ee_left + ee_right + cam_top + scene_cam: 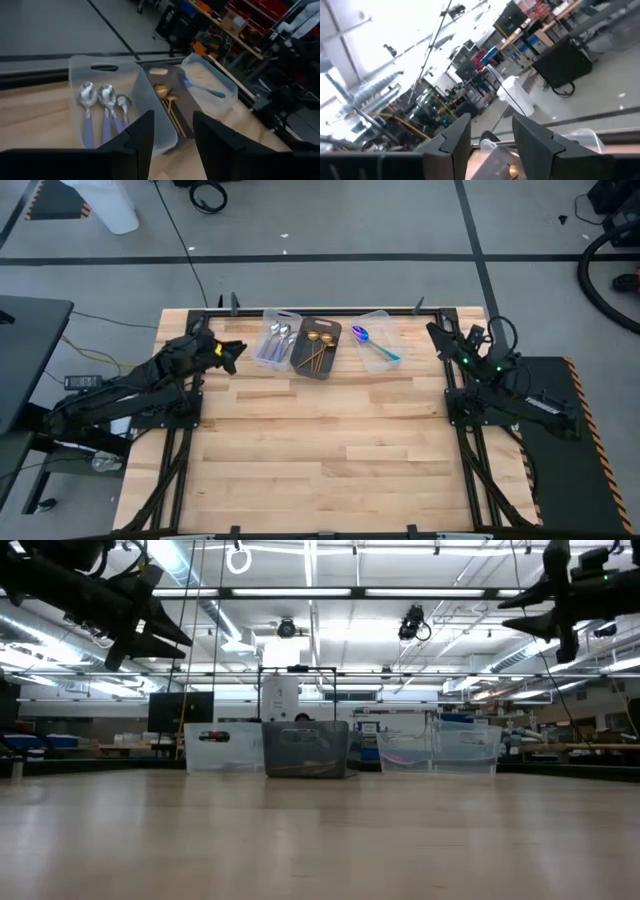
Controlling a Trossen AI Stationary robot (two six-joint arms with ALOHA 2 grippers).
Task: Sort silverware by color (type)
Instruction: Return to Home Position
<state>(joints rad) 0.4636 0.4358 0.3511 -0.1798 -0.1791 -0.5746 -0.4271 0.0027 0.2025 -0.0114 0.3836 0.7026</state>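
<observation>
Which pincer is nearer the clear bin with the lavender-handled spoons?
Left. The left pincer hangs just beside that bin, on its outer side. The right pincer is at the table's right side, beyond the dark bin and the other clear bin.

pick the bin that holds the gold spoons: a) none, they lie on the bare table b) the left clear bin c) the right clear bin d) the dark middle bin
D: in the high view the gold spoons lie inside the dark middle bin, not on the wood.
</observation>
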